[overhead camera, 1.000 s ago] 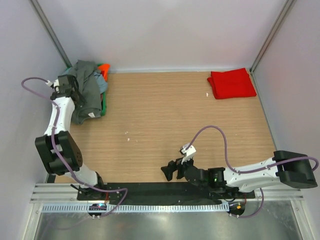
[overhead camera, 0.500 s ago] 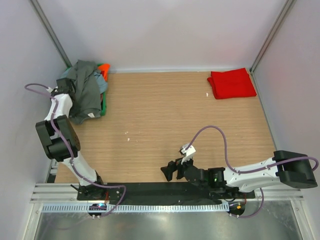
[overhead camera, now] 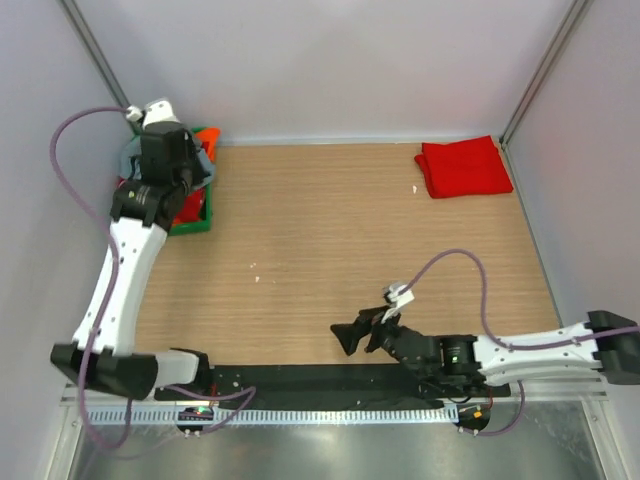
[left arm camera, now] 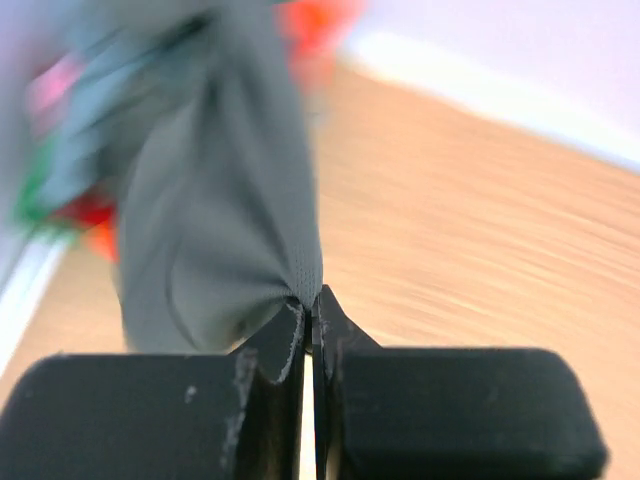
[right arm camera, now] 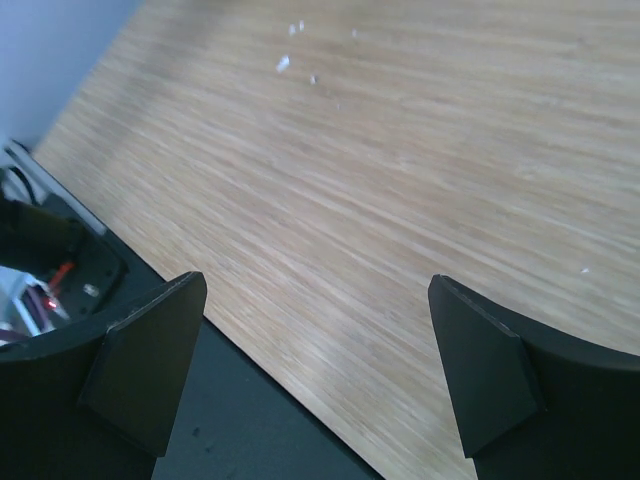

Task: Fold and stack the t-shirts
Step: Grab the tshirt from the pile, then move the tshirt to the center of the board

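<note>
My left gripper (left arm camera: 310, 300) is shut on a bunched fold of the charcoal-grey t-shirt (left arm camera: 220, 210), which hangs stretched from the jaws down to the pile. Behind it blur orange (left arm camera: 322, 22), pink (left arm camera: 50, 85) and red (left arm camera: 85, 210) t-shirts. In the top view the raised left arm covers most of that pile; a blue-grey edge (overhead camera: 205, 166) shows beside the wrist. A folded red t-shirt (overhead camera: 463, 167) lies at the far right corner. My right gripper (overhead camera: 350, 337) (right arm camera: 320, 360) hovers open and empty low over the near table edge.
The green basket (overhead camera: 196, 222) stands at the far left against the wall, under the left arm. A black base strip (right arm camera: 260, 420) runs along the near edge below the right gripper. Small white specks (right arm camera: 285, 62) dot the wooden table.
The left gripper has shut on the grey t-shirt and risen with it above the basket, with the arm swinging up and over. The right arm has shifted slightly to the right.
</note>
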Motion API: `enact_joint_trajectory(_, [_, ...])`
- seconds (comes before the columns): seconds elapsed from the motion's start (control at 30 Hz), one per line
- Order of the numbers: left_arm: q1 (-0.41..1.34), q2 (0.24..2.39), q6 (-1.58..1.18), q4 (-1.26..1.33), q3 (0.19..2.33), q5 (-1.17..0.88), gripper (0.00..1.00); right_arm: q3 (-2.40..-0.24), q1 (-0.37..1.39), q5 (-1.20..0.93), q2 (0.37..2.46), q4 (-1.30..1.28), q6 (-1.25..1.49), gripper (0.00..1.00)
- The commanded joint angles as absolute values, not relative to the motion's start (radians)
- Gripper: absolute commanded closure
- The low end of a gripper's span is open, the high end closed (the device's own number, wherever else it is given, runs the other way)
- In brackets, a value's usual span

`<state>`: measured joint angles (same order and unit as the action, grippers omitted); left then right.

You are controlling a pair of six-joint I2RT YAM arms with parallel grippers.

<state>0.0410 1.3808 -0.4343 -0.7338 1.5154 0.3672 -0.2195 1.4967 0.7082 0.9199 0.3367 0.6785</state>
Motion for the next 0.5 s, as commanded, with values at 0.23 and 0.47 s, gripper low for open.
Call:
enact_joint_trajectory(0.23, [0.553,1.170,-0.376,-0.980,1.432,0.101,0.30,-0.570,1.502,1.046,0.302,-0.309,0.542,0.00])
enact_joint_trajectory(0.47, [0.588,0.959,-0.472,-0.983,1.233,0.159,0.00,-0.828,1.502,1.094,0.529,-0.611,0.635,0.00])
